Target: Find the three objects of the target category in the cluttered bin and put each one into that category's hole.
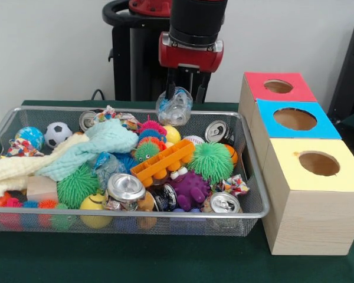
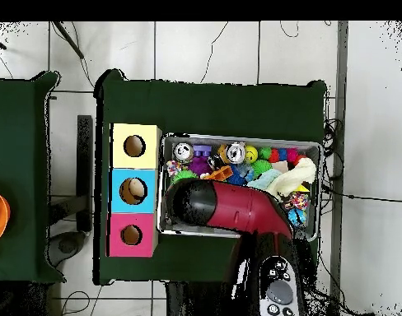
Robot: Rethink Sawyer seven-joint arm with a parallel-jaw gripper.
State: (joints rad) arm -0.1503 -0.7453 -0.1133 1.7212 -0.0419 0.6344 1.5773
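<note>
Clear crushed plastic bottle [image 1: 175,107] hanging from one finger of open claw [image 1: 183,94] above wire bin [image 1: 255,194], long axis roughly level

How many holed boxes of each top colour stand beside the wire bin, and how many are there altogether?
Red-topped box: 1
Blue-topped box: 1
Yellow-topped box: 1
Total: 3

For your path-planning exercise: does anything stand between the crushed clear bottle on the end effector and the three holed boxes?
Nothing visible does. The crushed clear bottle hangs from one finger of the open end effector above the wire bin's far rim; the boxes stand beside the bin, holes open on top.
</note>
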